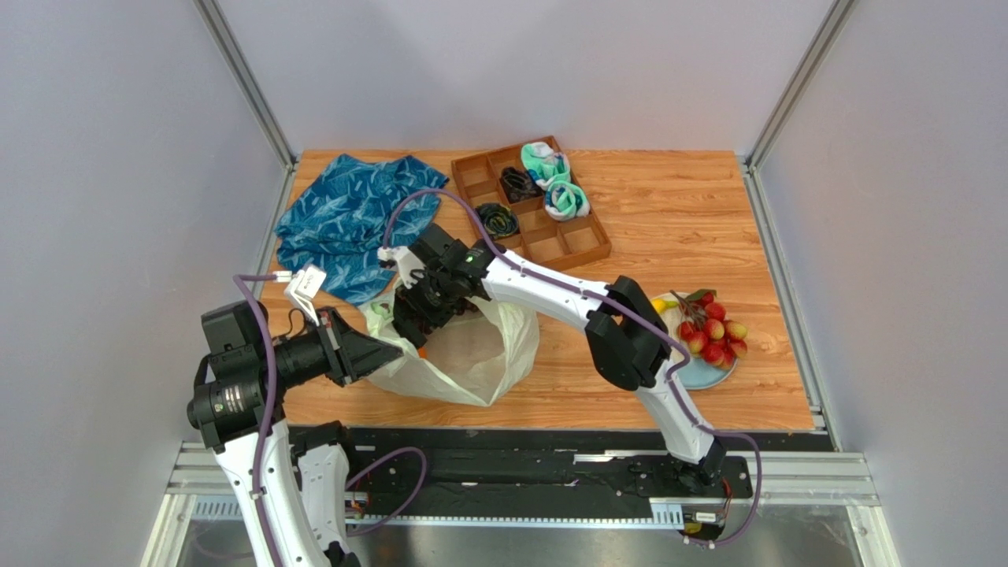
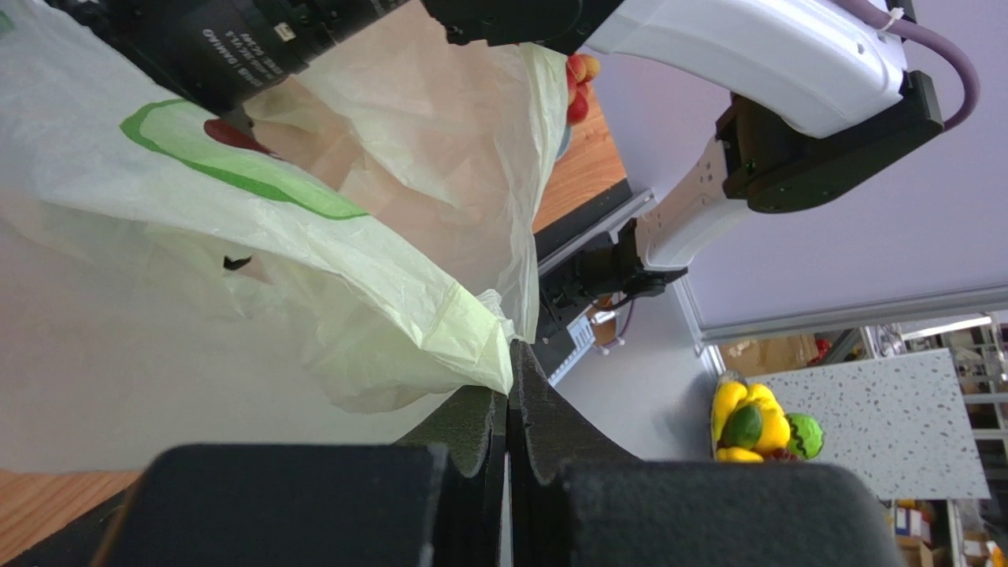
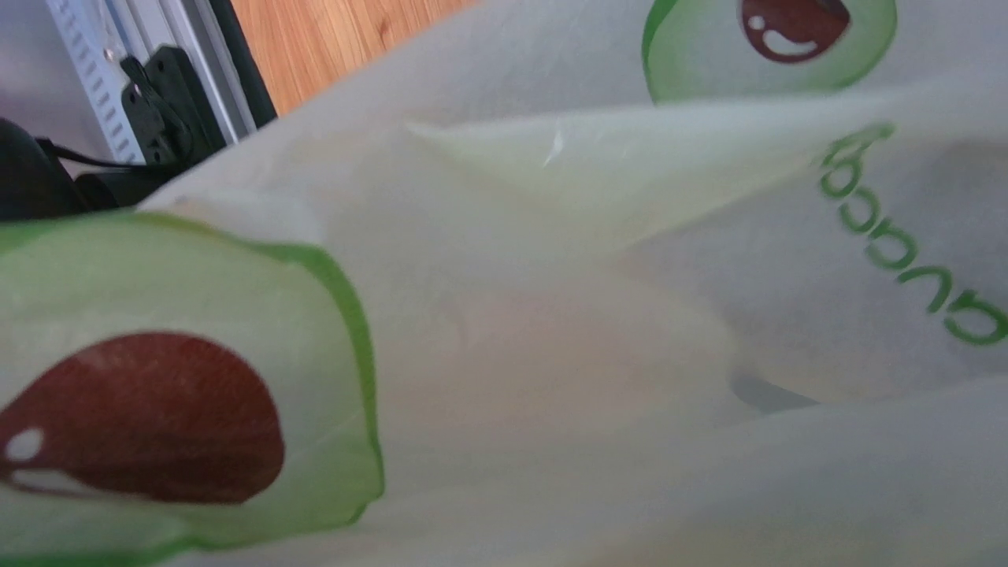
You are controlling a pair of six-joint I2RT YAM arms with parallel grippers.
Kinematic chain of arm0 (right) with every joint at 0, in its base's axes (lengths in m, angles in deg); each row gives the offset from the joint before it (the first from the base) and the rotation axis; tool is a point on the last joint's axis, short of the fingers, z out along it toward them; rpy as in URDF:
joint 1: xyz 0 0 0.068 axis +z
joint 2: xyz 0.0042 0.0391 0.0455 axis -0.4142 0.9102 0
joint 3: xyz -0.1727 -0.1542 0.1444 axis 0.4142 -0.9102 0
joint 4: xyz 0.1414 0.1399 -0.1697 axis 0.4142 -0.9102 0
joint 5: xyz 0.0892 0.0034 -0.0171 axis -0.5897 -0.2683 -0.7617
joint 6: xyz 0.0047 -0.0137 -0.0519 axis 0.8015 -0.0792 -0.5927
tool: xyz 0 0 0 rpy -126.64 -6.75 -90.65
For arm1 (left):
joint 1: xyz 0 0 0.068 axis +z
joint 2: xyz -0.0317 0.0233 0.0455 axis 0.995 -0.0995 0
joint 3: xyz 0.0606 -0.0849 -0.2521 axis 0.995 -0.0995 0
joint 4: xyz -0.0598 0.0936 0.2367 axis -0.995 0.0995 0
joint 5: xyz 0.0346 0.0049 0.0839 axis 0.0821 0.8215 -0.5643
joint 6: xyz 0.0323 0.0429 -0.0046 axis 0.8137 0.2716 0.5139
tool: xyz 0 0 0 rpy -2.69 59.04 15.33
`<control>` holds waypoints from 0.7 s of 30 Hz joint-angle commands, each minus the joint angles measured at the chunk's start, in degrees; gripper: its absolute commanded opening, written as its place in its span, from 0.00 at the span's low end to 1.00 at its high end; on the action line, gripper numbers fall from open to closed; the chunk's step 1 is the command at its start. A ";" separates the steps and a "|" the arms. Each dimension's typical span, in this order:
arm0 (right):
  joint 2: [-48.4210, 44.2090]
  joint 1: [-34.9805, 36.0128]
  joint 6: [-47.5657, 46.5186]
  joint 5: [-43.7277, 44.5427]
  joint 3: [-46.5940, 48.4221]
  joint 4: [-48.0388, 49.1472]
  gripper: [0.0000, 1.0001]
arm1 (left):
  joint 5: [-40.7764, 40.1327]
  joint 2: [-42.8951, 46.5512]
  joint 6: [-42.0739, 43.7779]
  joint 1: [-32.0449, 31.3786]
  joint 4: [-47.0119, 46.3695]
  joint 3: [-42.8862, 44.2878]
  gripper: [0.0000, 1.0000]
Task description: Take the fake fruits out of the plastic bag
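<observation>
left jaws clench the bag (image 1: 479,354) at its near-left rim. right jaws, open or closed i cannot tell, dip into its mouth from the far side, so nearer anything inside. several fruits (image 1: 708,331) lie on a plate (image 1: 708,378) at right.

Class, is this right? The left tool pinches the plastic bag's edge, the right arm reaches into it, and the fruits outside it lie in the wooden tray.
No. The top external view shows those fruits on a pale blue plate; the wooden tray holds socks and cords. The left tool pinching the plastic bag and the right arm reaching in are correct.
</observation>
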 commanded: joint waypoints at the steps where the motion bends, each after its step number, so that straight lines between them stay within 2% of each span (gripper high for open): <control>1: 5.38 1.51 2.44 1.19 5.93 3.08 1.00 | 2.05 -1.07 3.16 0.61 2.71 1.01 0.00; 9: 11.19 3.62 -0.02 6.74 8.76 1.41 0.98 | 0.29 -1.16 4.40 1.05 3.33 1.63 0.00; 10: 11.28 3.62 -0.54 7.35 8.67 1.23 0.93 | 0.20 -1.16 4.14 1.22 3.07 1.45 0.00; 11: 10.93 3.62 -1.85 7.53 8.58 1.14 0.75 | 0.20 -1.07 3.96 1.48 2.89 1.28 0.00; 13: 9.79 3.54 -3.35 7.79 8.23 1.14 0.54 | 0.20 -0.72 3.26 1.66 2.02 0.66 0.00; 16: 6.10 2.75 -5.03 6.31 7.35 0.88 0.40 | 0.20 0.07 2.03 1.75 0.61 -0.48 0.00; 21: -4.35 -1.56 -7.22 3.76 4.72 -3.51 0.35 | -0.32 1.21 -0.26 1.84 -2.72 -2.94 0.00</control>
